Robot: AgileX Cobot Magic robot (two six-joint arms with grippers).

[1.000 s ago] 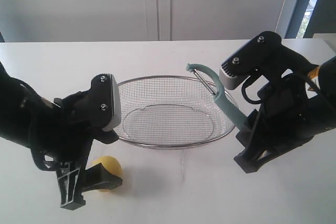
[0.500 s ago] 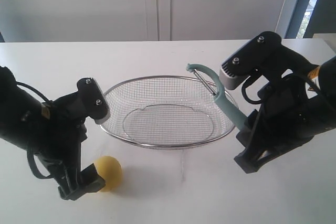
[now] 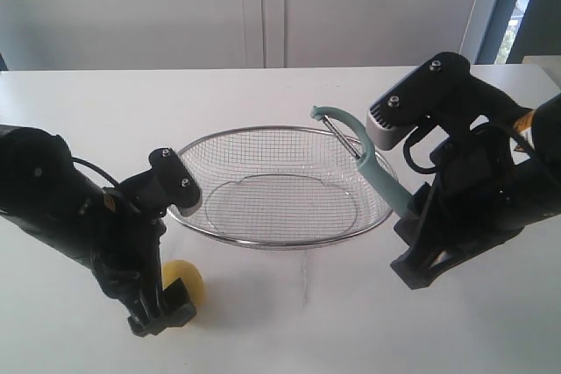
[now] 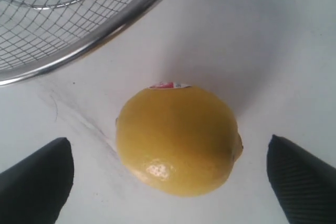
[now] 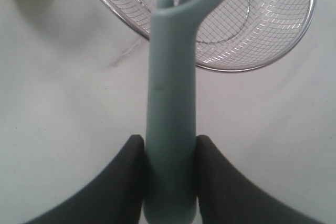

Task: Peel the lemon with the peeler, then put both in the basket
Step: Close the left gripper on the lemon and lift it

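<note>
The yellow lemon (image 3: 186,284) lies on the white table in front of the basket's left end; in the left wrist view the lemon (image 4: 176,140) shows its red-and-white sticker on the far side. My left gripper (image 3: 163,311) is down at it and open, the lemon (image 4: 176,140) sitting between the two fingers (image 4: 38,178) with a gap on each side. My right gripper (image 3: 410,216) is shut on the handle of the pale teal peeler (image 3: 375,171), held upright with its head over the basket's right rim. The wire basket (image 3: 280,244) holds nothing.
The basket's rim (image 4: 100,43) runs close behind the lemon. White table (image 3: 298,321) stretches in front of the basket between the two arms. A wall and cabinet doors stand behind the table.
My left arm has dropped lower and tipped over, bringing its open gripper down around the lemon. The right arm and the peeler have not moved.
</note>
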